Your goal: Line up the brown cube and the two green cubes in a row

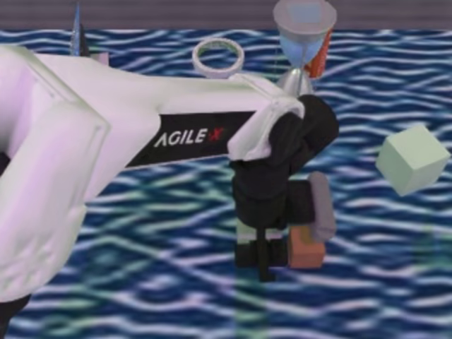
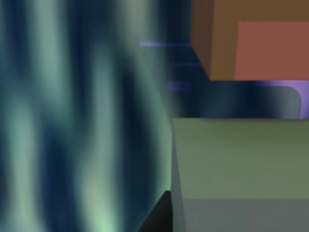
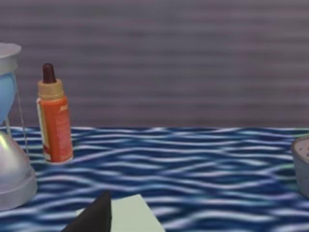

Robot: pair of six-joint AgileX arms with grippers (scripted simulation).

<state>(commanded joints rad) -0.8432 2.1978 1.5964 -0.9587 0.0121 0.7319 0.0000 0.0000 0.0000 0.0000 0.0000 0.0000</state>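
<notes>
L gripper (image 1: 263, 263) fingers pinching green cube (image 2: 241, 164), beside brown cube (image 1: 305, 247), R fingers can't tell

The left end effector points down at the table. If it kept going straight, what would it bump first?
Probably the green cube right beneath the left end effector, beside the brown cube; depth is unclear.

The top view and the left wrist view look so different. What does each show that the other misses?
Only the top view shows the left arm, a green cube at the right, a white ring and an hourglass. Only the left wrist view shows a second green cube close up. Both share the brown cube and the blue wavy table.
</notes>
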